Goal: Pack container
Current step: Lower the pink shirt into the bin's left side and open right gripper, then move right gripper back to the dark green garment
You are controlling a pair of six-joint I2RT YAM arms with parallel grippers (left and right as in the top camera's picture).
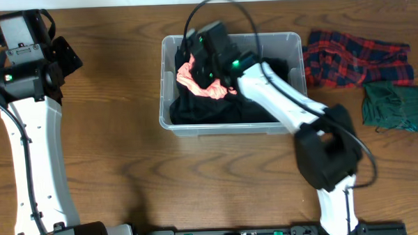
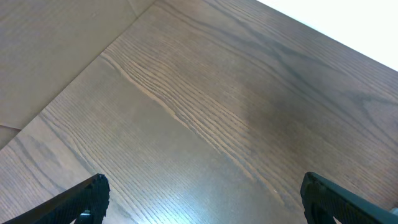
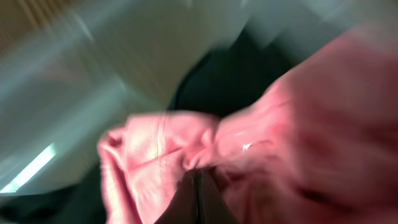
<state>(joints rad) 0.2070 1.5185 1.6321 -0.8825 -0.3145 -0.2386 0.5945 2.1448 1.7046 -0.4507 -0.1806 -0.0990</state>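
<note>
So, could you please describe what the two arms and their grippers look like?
Both the left arm and right arm have white links with black joints and black wrist housings lit by small green lights. Black cables loop above the right arm. The left gripper has black fingers.

L fingers (image 2: 86,198) wide apart, R fingers (image 3: 186,202) pinched tight.

A robotics lab, seemingly: left arm (image 1: 32,151) and right arm (image 1: 285,101) stand at a wood-grain table (image 1: 111,100).
</note>
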